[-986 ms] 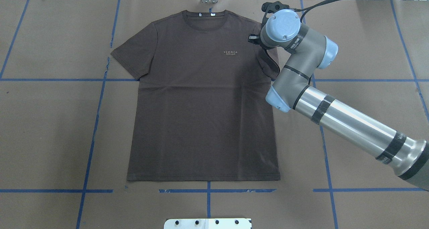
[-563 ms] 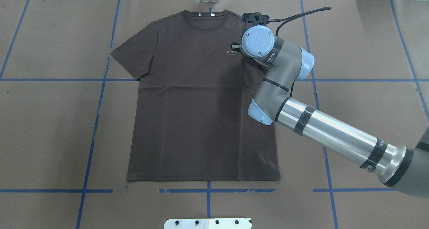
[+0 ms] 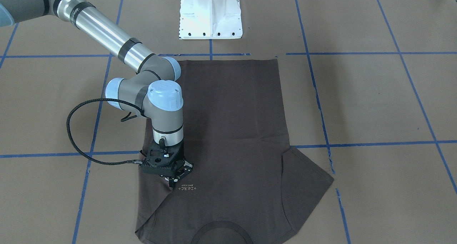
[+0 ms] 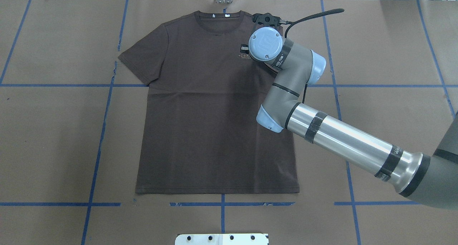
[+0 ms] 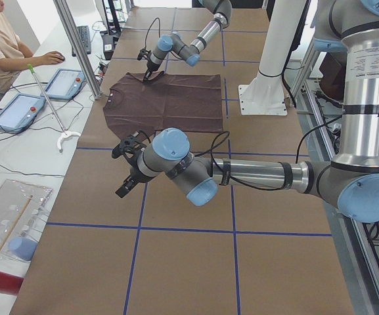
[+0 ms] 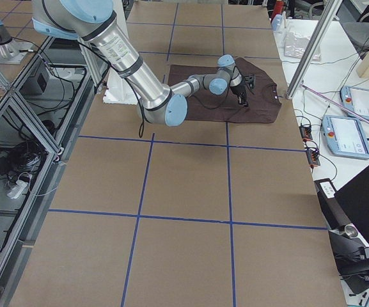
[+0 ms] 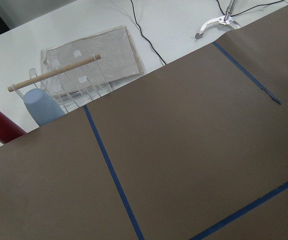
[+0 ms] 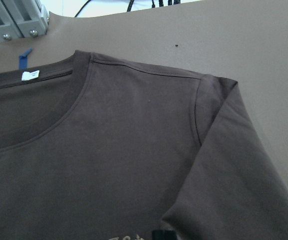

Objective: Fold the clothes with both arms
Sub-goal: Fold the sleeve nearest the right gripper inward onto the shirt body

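First, locate the table (image 4: 53, 130), papered brown and gridded with blue tape. Find the T-shirt (image 4: 207, 123) spread flat at its centre in the overhead view, chest up, collar toward 12 o'clock, hem toward 6 o'clock. Trace the right arm (image 4: 340, 143) entering from 4 o'clock and reaching over the garment's 1 o'clock shoulder, wrist pointing down at a slant. Identify the left arm (image 5: 255, 176) in the left side view as the near, large one, stretched high above bare paper, well apart from the shirt. Check the sleeve (image 8: 233, 165) on the right arm's side: turned inward, lying over the chest, edge drawn up to the fingertips. Read the right gripper (image 3: 175, 179) as clenched on the T-shirt at that sleeve edge, just beside the pale chest lettering (image 3: 188, 188). Treat the left gripper (image 5: 123, 187) as undetermined: seen in one side view only, released or clenched impossible to tell. Note the white neck tags (image 8: 30, 75) inside the collar's back, at 12 o'clock.
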{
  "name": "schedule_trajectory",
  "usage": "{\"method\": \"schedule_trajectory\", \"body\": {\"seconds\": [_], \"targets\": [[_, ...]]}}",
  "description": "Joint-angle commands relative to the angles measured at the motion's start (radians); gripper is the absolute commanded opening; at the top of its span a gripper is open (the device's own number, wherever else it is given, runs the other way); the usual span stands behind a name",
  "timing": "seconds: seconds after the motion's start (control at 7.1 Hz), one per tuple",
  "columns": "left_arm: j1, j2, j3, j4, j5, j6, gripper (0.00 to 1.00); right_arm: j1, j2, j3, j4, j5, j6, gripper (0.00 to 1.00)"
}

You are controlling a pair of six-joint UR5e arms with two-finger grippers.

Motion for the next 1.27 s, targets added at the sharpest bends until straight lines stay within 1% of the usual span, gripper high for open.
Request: {"method": "schedule_trajectory", "body": {"seconds": [0.0, 0.42, 0.56, 0.7, 0.84, 0.99, 1.13], "targets": [[0.000, 0.000, -0.001, 0.000, 0.000, -0.001, 1.00, 0.001, 0.010, -0.004, 0.002, -0.015, 0.063, 0.00], [0.000, 0.000, -0.001, 0.000, 0.000, -0.001, 1.00, 0.001, 0.022, -0.011, 0.002, -0.017, 0.083, 0.00], [0.000, 0.000, -0.001, 0.000, 0.000, -0.001, 1.00, 0.001, 0.022, -0.011, 0.004, -0.022, 0.073, 0.99], [0.000, 0.000, -0.001, 0.000, -0.002, -0.003, 1.00, 0.003, 0.024, -0.008, 0.002, -0.019, 0.054, 1.00], [0.002, -0.009, -0.001, 0.001, 0.000, -0.003, 1.00, 0.038, 0.027, 0.024, -0.004, 0.016, -0.045, 1.00], [0.024, -0.027, -0.007, -0.018, 0.000, -0.003, 1.00, 0.111, 0.022, 0.057, -0.046, 0.173, -0.119, 1.00], [0.061, -0.034, 0.000, -0.066, 0.003, -0.010, 1.00, 0.188, 0.016, 0.132, -0.142, 0.276, -0.238, 1.00]]}}
